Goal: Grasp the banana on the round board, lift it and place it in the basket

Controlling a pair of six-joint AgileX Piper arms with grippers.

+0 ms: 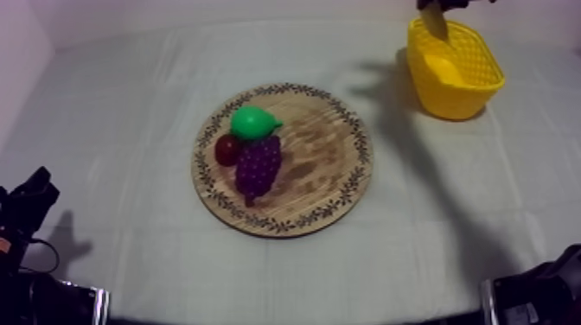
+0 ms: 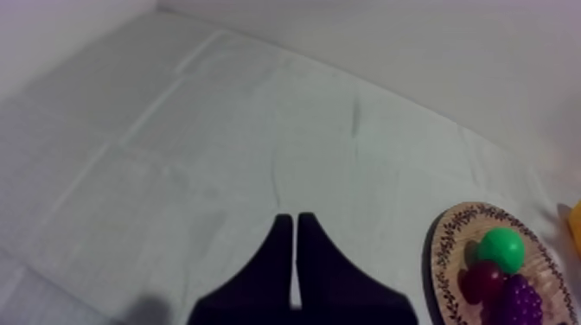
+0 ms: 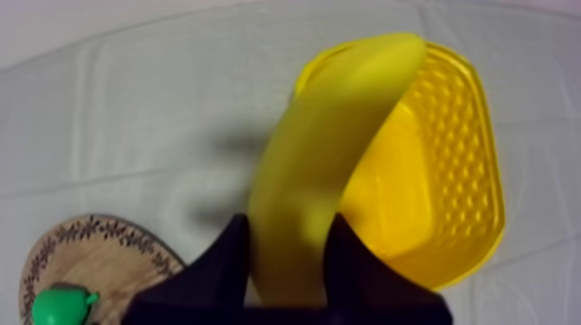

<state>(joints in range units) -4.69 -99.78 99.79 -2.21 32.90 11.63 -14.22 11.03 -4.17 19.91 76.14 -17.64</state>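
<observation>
The yellow banana (image 3: 333,156) hangs upright with my right gripper (image 3: 290,251) shut on its upper end, its lower end over the rim of the yellow basket (image 3: 462,164). From above, the banana (image 1: 435,24) and right gripper (image 1: 439,5) sit over the far edge of the basket (image 1: 450,99) at the table's back right. The round wooden board (image 1: 320,147) lies mid-table and carries a green pear (image 1: 253,122), a small red fruit (image 1: 227,149) and purple grapes (image 1: 258,164). My left gripper (image 2: 294,259) is shut on nothing, low at the left (image 1: 30,199).
Grey-white cloth covers the table, with open room left of the board (image 2: 445,259) and between board and basket. The pear (image 2: 501,248), red fruit (image 2: 482,281) and grapes (image 2: 519,302) crowd the board's left half. The right arm's base (image 1: 536,294) sits at the near right edge.
</observation>
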